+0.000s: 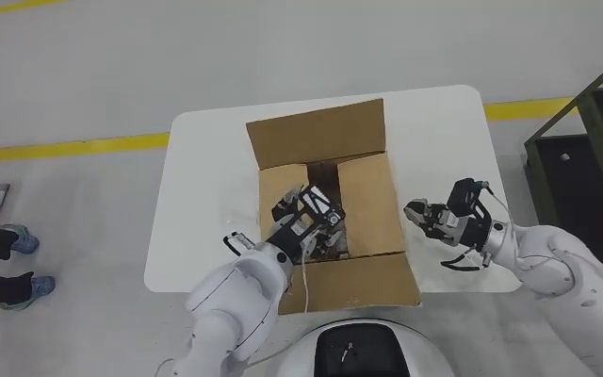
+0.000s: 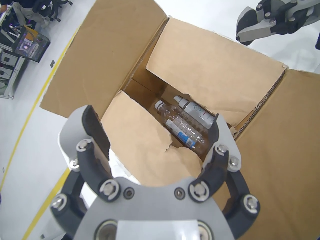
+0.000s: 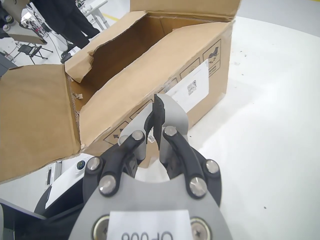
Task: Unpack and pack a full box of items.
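Observation:
A brown cardboard box [image 1: 367, 203] stands open on the white table [image 1: 207, 151], its long flaps folded out. My left gripper [image 2: 152, 128] hangs open above the box mouth, over a torn inner flap [image 2: 140, 136], and holds nothing. Down inside lie a clear plastic bottle [image 2: 181, 128] and a white spray bottle [image 2: 197, 113], side by side. My right gripper [image 3: 155, 116] is shut and empty, beside the box's outer wall [image 3: 195, 86] and just apart from it. In the top view the left gripper [image 1: 306, 221] is over the box and the right gripper [image 1: 415, 212] is at its right side.
The box [image 3: 160, 51] has a white label on its side. Bare table lies to the right of the box [image 1: 452, 141] and on its left side. A dark metal rack [image 1: 565, 160] stands off the table's right edge. Yellow floor tape [image 1: 85, 146] runs behind.

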You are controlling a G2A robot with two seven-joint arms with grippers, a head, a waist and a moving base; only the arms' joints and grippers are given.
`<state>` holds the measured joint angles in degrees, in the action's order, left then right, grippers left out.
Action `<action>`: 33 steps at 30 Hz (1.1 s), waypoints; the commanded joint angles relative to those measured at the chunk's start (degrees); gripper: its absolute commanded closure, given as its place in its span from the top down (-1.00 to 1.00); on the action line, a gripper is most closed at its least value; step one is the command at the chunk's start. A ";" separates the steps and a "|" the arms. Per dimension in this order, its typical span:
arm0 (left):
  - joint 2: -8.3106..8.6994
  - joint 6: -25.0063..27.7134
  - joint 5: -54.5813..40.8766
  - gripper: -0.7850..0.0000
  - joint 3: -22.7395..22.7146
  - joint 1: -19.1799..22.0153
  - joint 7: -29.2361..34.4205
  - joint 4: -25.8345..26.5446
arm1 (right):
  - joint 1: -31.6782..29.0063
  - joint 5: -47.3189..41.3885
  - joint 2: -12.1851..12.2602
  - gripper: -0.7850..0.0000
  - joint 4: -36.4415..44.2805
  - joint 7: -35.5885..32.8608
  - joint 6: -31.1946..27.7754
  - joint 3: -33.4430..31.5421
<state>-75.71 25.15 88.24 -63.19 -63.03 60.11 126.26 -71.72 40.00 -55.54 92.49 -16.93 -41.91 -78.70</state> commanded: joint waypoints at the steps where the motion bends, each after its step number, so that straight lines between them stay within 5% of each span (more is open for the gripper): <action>1: -0.25 -0.64 1.06 1.00 2.05 1.40 0.75 -2.02 | -0.43 -0.18 0.10 -1.00 0.05 0.09 -0.10 -0.70; 12: -1.47 -3.74 14.72 1.00 10.73 6.74 5.18 -12.06 | -2.49 -1.23 0.33 -1.00 0.88 0.83 -0.88 -2.41; 24: -1.63 -3.63 32.30 1.00 13.83 5.21 3.48 -14.56 | -2.49 -1.78 0.36 -1.00 0.83 1.04 -1.92 -2.80; 29: -1.82 -3.11 35.52 0.22 13.46 4.88 2.65 -15.45 | -2.16 -1.62 0.36 -1.00 0.65 1.01 -2.07 -2.82; 32: -1.99 -3.16 36.73 -0.47 13.16 4.53 2.16 -15.54 | -2.11 -1.37 0.36 -1.00 0.67 1.02 -2.17 -2.85; 33: -2.04 -3.21 37.22 -0.86 13.13 4.37 1.93 -15.50 | -2.10 -1.34 0.36 -1.00 0.69 1.04 -2.19 -2.86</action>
<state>-77.71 21.90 124.78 -50.05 -58.54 62.24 110.70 -73.82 38.65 -55.18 93.17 -15.93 -44.09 -81.55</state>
